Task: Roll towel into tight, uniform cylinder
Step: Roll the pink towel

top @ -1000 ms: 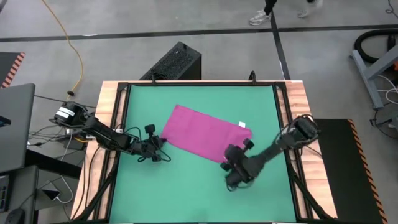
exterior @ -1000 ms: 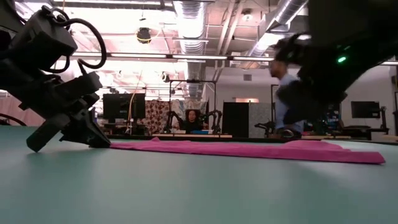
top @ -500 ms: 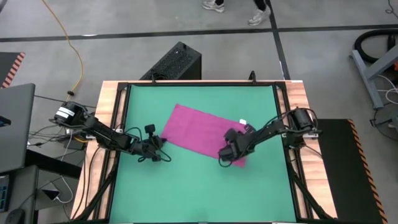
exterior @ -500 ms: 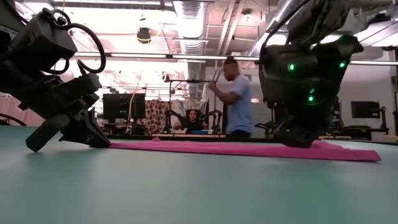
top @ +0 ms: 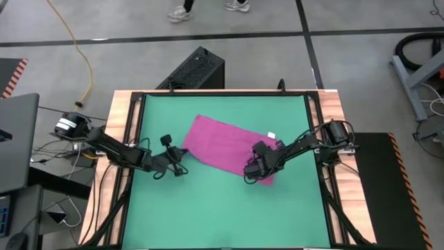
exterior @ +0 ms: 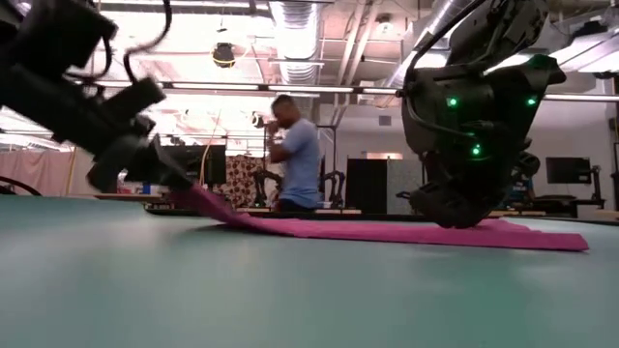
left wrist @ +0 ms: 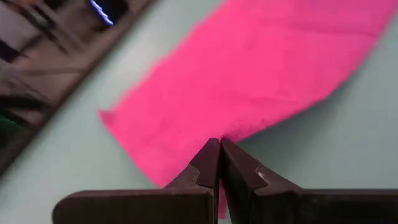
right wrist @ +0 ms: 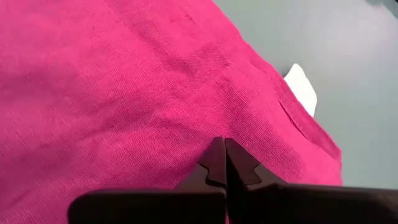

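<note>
Both tools clenched: left tool pinches soft magenta towel corner, right tool presses its weave.

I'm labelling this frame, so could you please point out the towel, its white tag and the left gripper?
towel (top: 225,144): high view, middle of the flat pink cloth.
white tag (right wrist: 303,87): right wrist view, centre of the tag.
left gripper (left wrist: 220,149): left wrist view, tips pinched on the towel's edge.

No legible text, label, brand, number or sign appears in any view. The white tag on the towel shows a blank face; any print on it cannot be made out.
</note>
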You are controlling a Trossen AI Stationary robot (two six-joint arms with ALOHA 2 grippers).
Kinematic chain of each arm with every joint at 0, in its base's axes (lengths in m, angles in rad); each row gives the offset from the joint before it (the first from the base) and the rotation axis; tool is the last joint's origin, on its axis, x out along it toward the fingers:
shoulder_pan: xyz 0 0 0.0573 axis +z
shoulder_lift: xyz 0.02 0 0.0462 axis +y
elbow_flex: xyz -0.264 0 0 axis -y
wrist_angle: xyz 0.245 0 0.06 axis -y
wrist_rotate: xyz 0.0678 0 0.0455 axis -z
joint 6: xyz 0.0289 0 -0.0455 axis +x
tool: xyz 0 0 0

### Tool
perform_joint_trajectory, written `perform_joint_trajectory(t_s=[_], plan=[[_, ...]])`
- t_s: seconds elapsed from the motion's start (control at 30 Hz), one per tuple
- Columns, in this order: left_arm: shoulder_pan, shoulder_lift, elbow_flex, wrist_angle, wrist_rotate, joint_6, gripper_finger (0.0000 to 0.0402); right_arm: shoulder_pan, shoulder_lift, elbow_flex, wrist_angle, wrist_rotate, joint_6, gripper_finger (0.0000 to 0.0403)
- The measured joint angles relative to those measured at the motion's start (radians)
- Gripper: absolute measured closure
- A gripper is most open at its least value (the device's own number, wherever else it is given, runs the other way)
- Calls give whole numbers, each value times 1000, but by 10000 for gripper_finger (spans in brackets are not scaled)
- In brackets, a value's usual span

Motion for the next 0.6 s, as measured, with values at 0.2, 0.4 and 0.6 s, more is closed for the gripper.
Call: perform_joint_trajectory(t_s=[0.2, 0.4, 0.6], plan=[[0, -153, 30, -23, -107, 155, 401, 21, 0, 0, 21, -1, 47, 394], [18, -263, 30, -264, 217, 62, 401, 41, 1, 0, 25, -2, 48, 394], [14, -263, 30, -496, 283, -45, 401, 56, 1, 0, 40, -3, 48, 393]])
